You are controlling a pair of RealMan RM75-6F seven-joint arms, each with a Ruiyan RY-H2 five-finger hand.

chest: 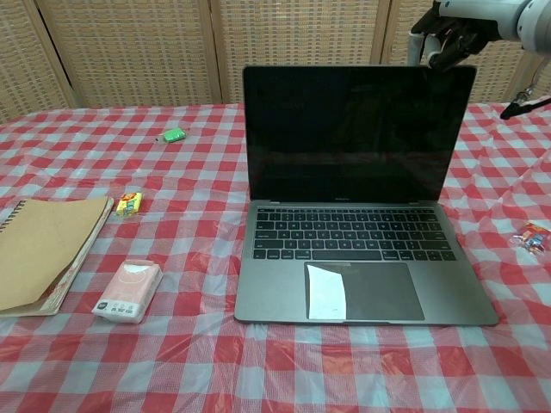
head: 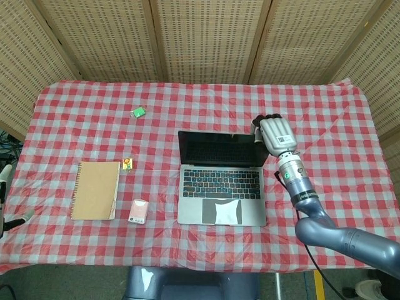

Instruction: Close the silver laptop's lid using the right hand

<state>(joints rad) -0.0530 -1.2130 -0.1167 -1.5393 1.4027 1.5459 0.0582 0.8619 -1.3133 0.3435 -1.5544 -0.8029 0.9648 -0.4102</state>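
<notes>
The silver laptop (head: 222, 187) stands open mid-table, its dark lid (chest: 357, 133) upright and leaning slightly away from the keyboard. My right hand (head: 272, 132) is behind the lid's top right corner. Its bent fingers (chest: 441, 41) touch the back of the lid at the upper edge and hold nothing. Of my left hand (head: 5, 172), only pale fingertips show at the far left edge of the head view, spread apart and off the table.
A brown spiral notebook (head: 95, 189) and a pink tissue pack (head: 138, 211) lie left of the laptop. A small yellow item (head: 127, 164) and a green one (head: 138, 112) lie further back. A small red-wrapped item (chest: 529, 235) sits right of the laptop.
</notes>
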